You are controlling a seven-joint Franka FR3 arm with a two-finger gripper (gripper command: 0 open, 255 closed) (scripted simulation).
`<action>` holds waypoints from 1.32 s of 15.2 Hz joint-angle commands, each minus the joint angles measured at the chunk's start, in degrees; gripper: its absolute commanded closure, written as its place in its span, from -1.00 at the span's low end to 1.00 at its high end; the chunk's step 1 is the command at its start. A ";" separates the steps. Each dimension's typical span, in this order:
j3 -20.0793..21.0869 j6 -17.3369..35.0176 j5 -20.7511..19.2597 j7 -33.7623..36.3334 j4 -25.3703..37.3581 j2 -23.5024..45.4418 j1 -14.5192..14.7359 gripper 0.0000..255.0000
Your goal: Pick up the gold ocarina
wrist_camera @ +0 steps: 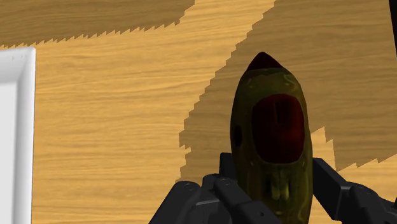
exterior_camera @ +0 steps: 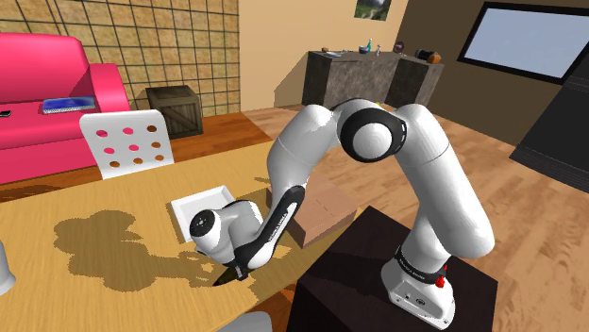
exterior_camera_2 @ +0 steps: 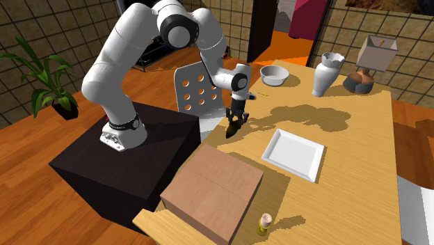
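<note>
The ocarina is an olive-gold, pointed oval body with a dark red patch on its face. My gripper is shut on it, a black finger clasping each side, and its tip pointing away from the hand. In the second exterior view the gripper points down at the wooden table near the edge by the stand, with the ocarina dark between the fingers. In the shoulder view the gripper is low over the table's near edge. I cannot tell whether the ocarina touches the wood.
A white square plate lies close beside the gripper. A cardboard box sits at the table's corner by the black stand. A white perforated chair, a bowl, a vase and a lamp stand farther along.
</note>
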 commanded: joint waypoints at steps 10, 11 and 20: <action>0.83 -1.38 1.00 -0.93 -1.41 -2.86 -0.69 1.00; 1.05 -1.76 1.27 -1.17 -1.69 -3.55 -0.85 1.00; 2.99 -5.41 3.92 -3.57 -3.69 -9.61 -2.19 1.00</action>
